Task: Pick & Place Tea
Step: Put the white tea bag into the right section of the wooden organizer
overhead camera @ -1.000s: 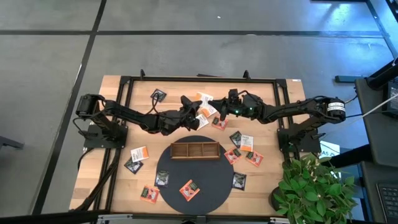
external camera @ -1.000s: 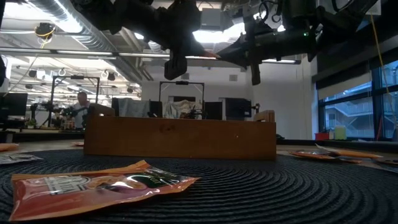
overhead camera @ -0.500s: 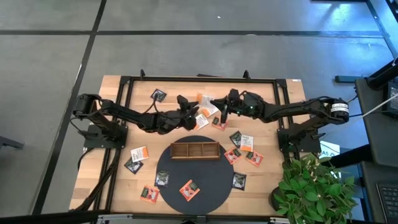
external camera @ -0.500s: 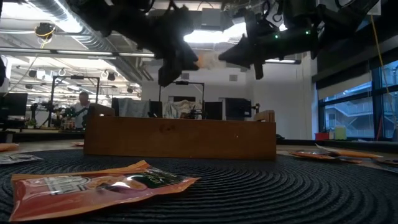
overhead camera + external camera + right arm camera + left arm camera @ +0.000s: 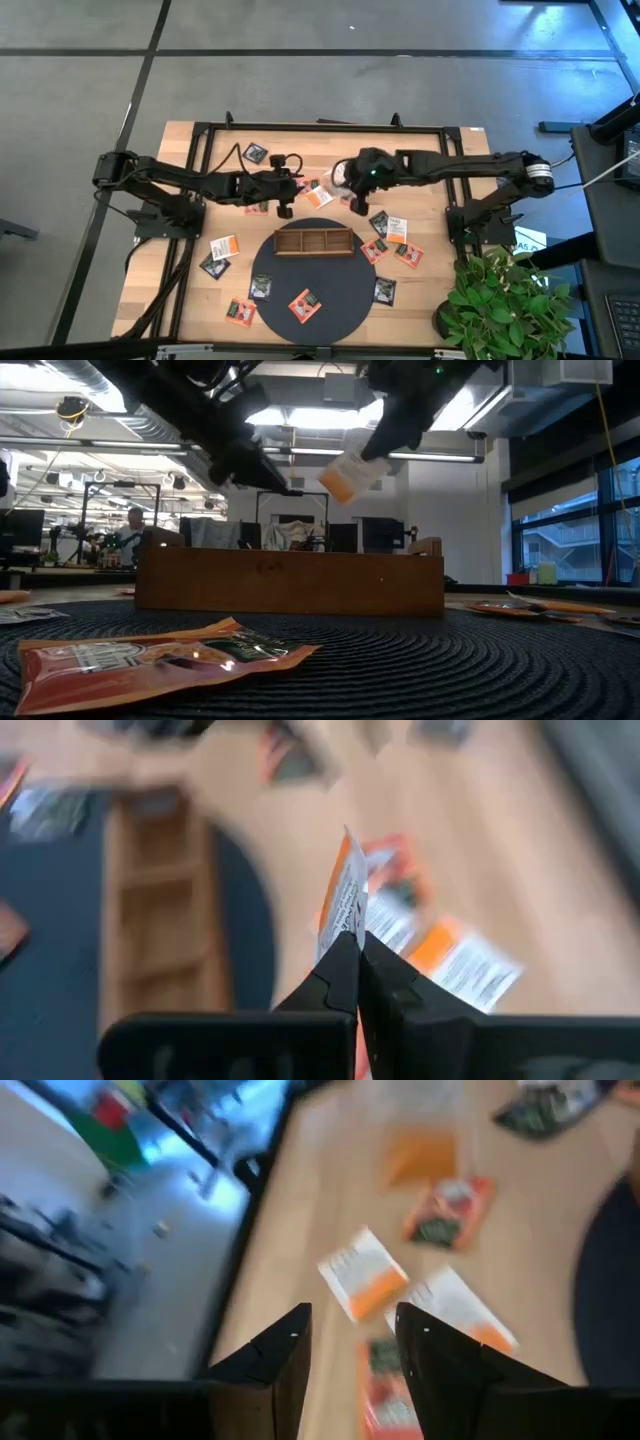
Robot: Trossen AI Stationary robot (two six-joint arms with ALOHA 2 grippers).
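One white-and-orange tea sachet (image 5: 344,896) hangs pinched upright above the table — others (image 5: 304,305) lie scattered flat.

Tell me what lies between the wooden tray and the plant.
In the high view, several tea sachets lie on bare table between the wooden tray and the plant: orange-red, black and white ones, beside the round mat.

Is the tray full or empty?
Empty. The high view shows all three compartments of the tray bare; the right pincer holds a white-orange sachet above the table.
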